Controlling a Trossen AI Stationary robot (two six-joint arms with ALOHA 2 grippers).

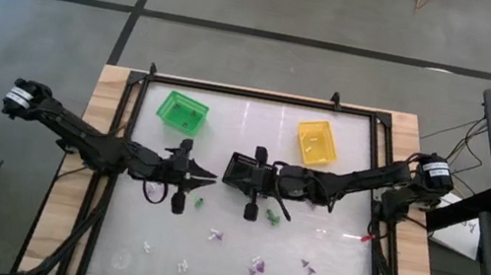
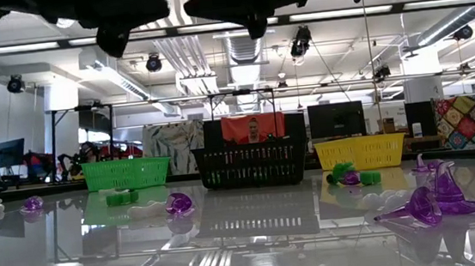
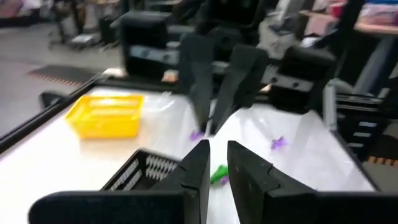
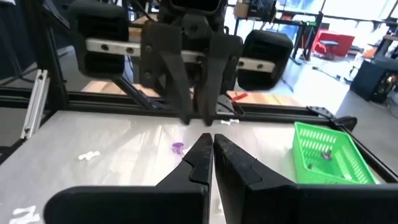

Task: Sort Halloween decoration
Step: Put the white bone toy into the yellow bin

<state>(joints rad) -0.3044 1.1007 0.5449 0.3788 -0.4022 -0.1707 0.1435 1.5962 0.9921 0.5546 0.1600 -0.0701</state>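
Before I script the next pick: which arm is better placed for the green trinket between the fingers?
Probably the left. Its fingers point toward the green trinket, seen between them. The right fingers point away from it. Both look nearly closed.

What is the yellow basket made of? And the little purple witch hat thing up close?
The yellow basket looks like matte molded plastic: its walls are an even grid of slots. The purple witch hat seems to be glossy, slightly see-through plastic, since light glints off it. Plastic is my best guess for both.
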